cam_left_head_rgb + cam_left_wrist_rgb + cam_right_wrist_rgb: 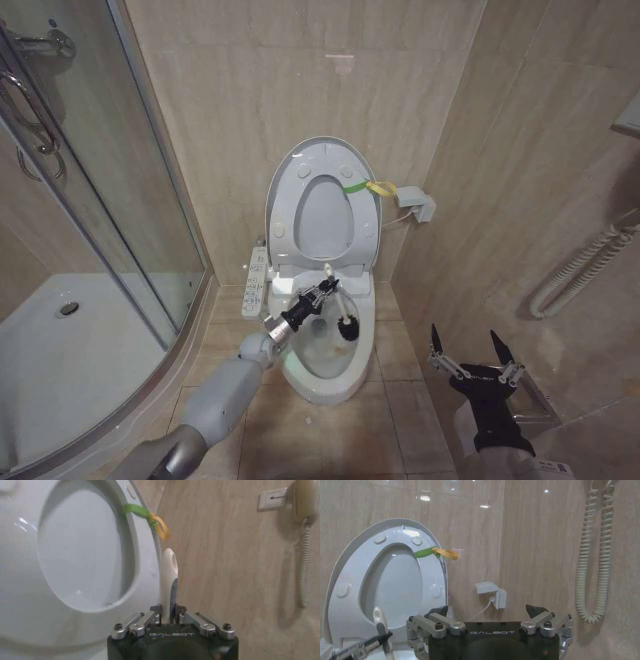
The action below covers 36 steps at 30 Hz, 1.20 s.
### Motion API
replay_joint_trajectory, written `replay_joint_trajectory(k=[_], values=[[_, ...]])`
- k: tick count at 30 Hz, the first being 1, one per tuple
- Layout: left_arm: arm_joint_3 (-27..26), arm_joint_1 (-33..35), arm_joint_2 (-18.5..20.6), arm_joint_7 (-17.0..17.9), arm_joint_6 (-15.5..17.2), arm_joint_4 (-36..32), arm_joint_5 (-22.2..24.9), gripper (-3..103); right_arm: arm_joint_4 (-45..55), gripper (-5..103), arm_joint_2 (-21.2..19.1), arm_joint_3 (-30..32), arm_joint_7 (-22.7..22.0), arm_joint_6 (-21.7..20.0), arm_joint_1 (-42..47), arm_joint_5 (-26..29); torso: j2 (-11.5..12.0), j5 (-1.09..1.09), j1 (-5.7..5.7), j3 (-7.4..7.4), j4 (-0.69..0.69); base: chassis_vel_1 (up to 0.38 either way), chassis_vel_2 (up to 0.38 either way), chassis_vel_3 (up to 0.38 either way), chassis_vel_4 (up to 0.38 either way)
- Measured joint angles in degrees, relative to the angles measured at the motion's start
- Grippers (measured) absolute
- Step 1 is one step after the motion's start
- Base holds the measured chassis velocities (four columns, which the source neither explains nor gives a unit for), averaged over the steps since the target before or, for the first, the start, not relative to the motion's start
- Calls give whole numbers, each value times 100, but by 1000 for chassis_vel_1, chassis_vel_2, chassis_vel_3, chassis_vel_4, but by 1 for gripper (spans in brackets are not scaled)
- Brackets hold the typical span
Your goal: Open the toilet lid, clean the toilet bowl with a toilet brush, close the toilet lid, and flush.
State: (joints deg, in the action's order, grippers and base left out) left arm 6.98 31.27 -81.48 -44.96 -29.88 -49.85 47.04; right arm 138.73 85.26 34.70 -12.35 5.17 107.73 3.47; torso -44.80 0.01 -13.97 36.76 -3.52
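The toilet lid (322,163) stood raised against the tiled wall (250,90), with the ring-shaped seat (322,222) lifted up against it and a yellow-green strap (372,187) looped over their right edge. Below them the toilet bowl (325,385) lay open, with the long button panel (255,284) along its left side.

The left gripper (321,296) reached over the bowl from the front left, its fingers clenched on the white handle of the toilet brush (337,310). The brush's dark bristle head hung down inside the bowl toward its right wall, while the handle's rounded end pointed up toward the seat. In the left wrist view the handle rose straight out from between the closed fingers, just beside the edge of the raised seat.

The right gripper (470,352) hung idle over the floor (400,420) to the right of the toilet, well apart from it, its fingers spread wide and grasping nothing.
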Motion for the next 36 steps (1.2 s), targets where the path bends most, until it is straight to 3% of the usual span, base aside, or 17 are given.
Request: replay_joint_trajectory(k=[9,15,20,26,33,36], values=[[-208,332,-155,-243,-140,501,-265,17,0,100,0,0,0,0,0,0,0,0,0,-1,1,0,0,0,0],[-613,251,-300,-423,-425,1200,-622,17,0,100,0,0,0,0,0,0,-2,-2,2,-3,0,0,0,0,0],[-893,271,-331,-418,-659,1070,-1156,17,0,100,0,0,0,0,0,0,0,1,0,1,0,0,0,0,0],[-977,480,-355,-399,-832,743,-1454,17,0,100,0,0,0,0,0,0,0,0,0,1,1,0,0,0,0],[-895,458,-403,-385,-773,798,-1399,17,0,100,0,0,0,0,0,0,0,-1,-1,1,0,0,0,0,0],[-574,409,-154,-282,-364,712,-980,17,0,100,0,0,0,0,0,0,0,-1,0,0,0,0,0,0,0]])
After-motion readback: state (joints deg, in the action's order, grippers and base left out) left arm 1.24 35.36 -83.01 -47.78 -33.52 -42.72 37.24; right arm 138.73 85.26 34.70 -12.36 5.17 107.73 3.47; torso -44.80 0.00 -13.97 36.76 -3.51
